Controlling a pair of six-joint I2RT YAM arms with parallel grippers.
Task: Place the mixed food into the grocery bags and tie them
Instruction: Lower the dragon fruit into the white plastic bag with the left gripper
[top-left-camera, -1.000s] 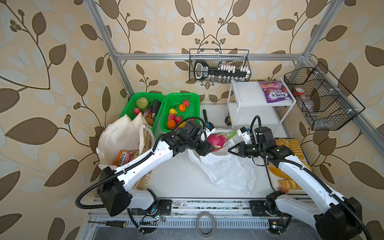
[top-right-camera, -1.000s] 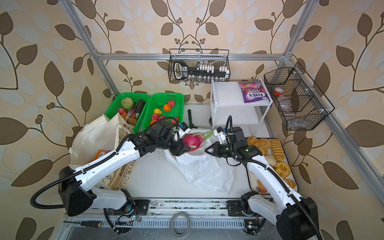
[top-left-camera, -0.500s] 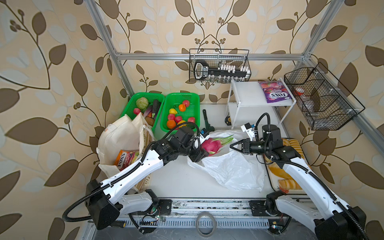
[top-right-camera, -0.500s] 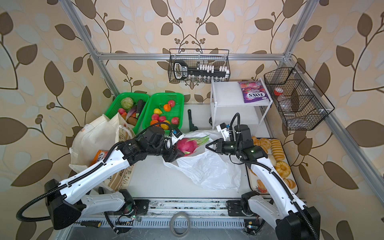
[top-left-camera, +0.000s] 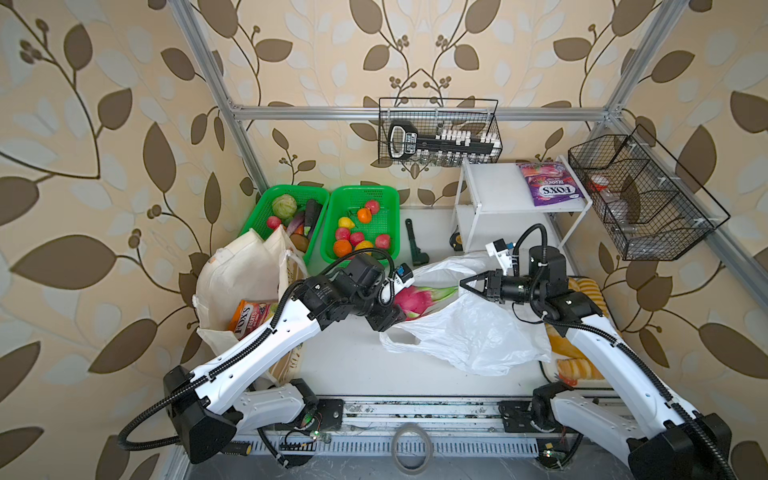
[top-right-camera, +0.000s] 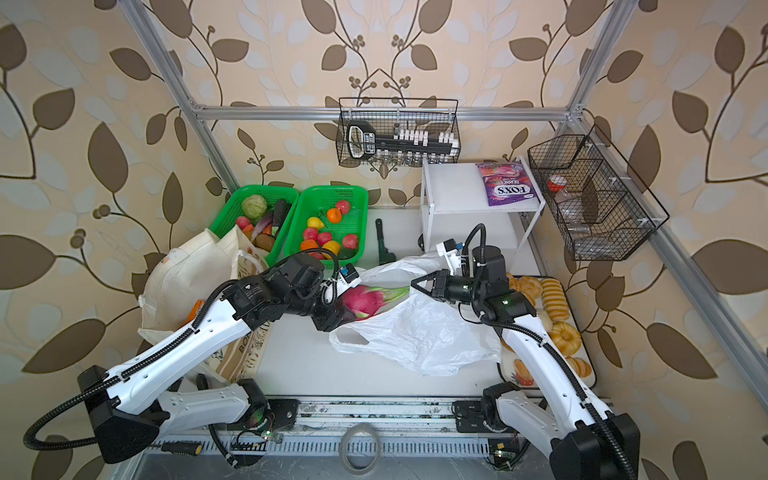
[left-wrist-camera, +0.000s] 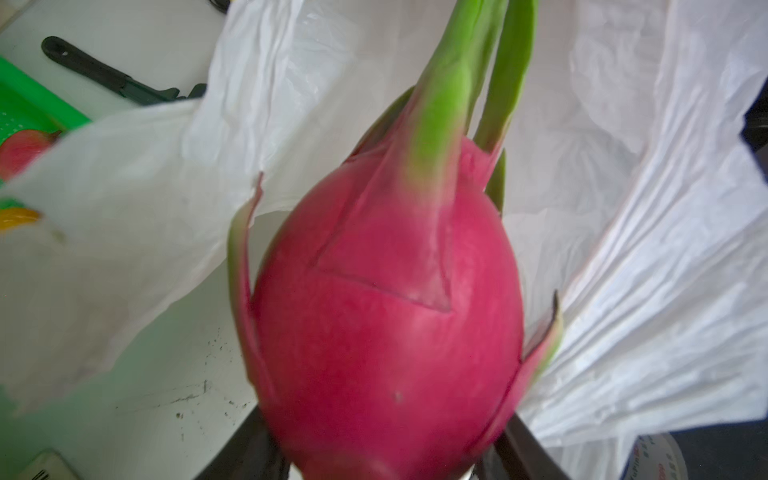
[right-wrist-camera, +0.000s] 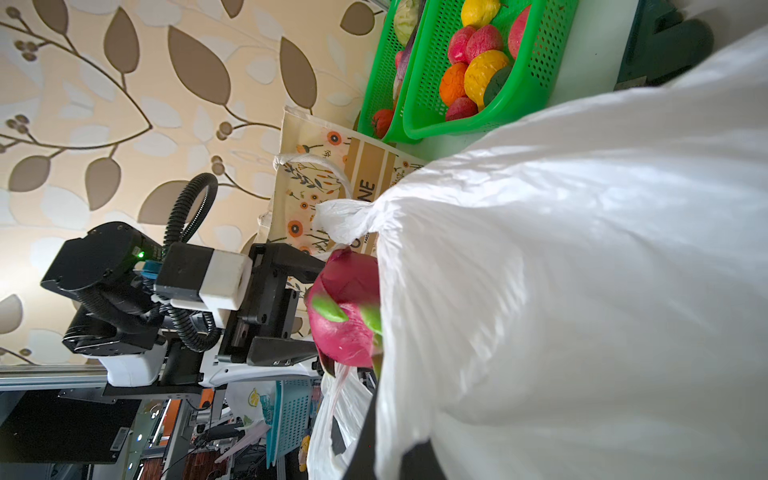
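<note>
You are gripping the pink dragon fruit (top-left-camera: 413, 299) in the left gripper (top-left-camera: 397, 309), fingers (left-wrist-camera: 249, 449) pressing on both sides of its base; the fruit is hanging at the mouth of the white plastic bag (top-left-camera: 469, 332), its green tips pointing toward the right gripper (top-left-camera: 467, 286); that gripper is pinching the bag's upper rim, jaws closed on the film, and is holding the opening raised while the rest of the bag is lying crumpled on the table (top-left-camera: 349, 365); the cloth tote (top-left-camera: 241, 270) is slumping at the left with the orange FOX'S pouch (top-left-camera: 249, 314) inside it; small fruits (top-left-camera: 353, 237) are sitting in a green basket (top-left-camera: 361, 193); the purple packet (top-left-camera: 548, 185) is lying on the white shelf (top-left-camera: 490, 187).
</note>
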